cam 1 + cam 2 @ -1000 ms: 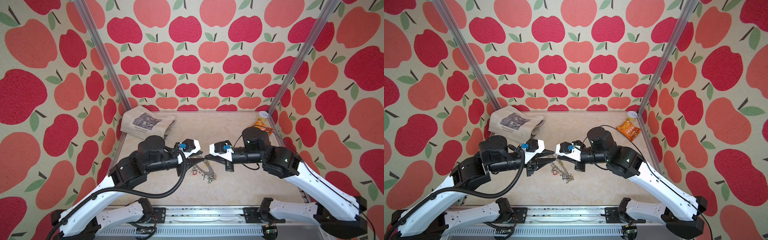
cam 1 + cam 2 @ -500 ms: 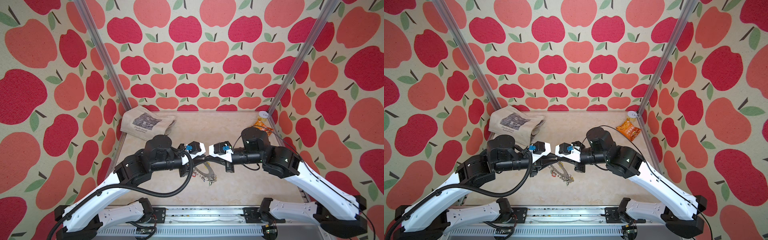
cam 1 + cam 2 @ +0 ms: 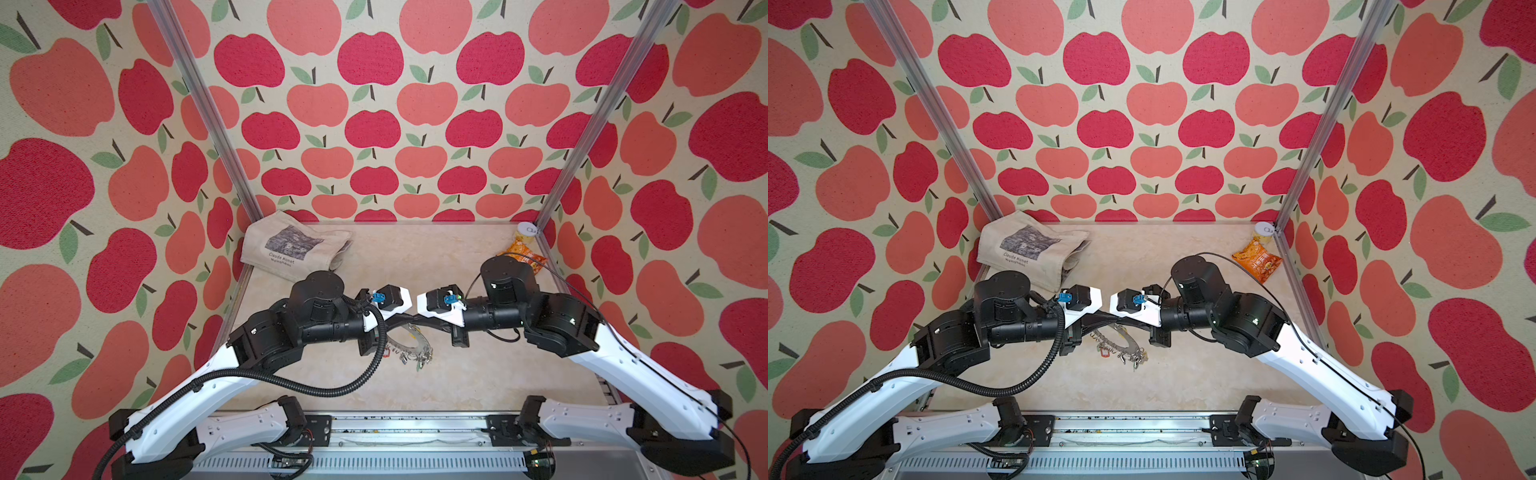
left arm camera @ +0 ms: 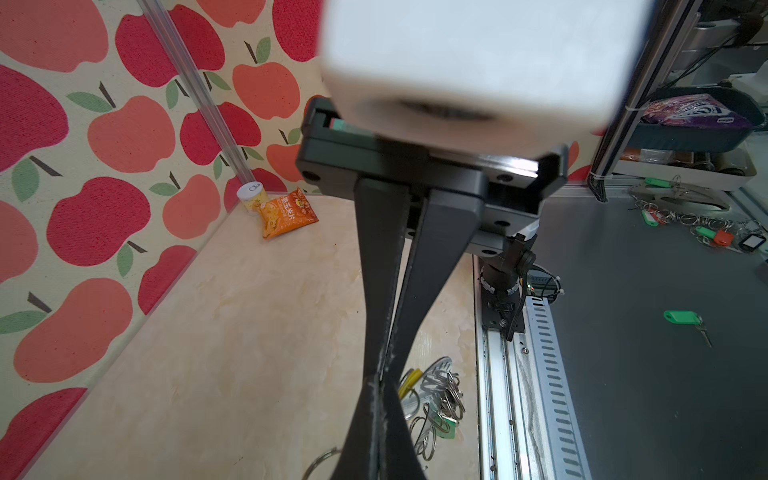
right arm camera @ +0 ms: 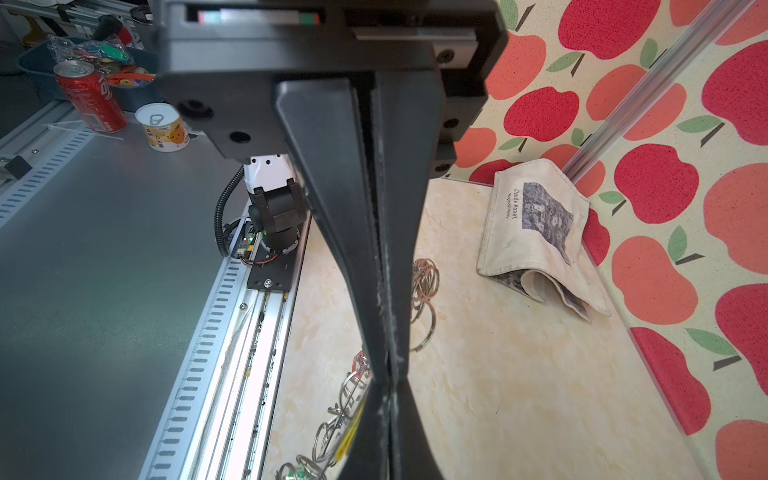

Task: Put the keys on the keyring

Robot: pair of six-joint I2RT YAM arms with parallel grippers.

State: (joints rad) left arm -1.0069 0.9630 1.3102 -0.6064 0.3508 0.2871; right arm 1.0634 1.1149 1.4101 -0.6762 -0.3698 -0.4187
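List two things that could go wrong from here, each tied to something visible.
1. The left gripper and right gripper, black fingers shut, meet tip to tip; pushing together could jam them or knock loose anything pinched there, which is hidden.
2. The left arm's black corrugated cable hangs beside the flat grey metal keyring with wire loops; it might snag and drag it.

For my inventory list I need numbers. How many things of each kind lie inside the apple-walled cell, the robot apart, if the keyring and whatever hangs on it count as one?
Canvas tote bag: 1
Orange snack packet: 1
Small white-lidded can: 1
Keyring: 1
Total: 4
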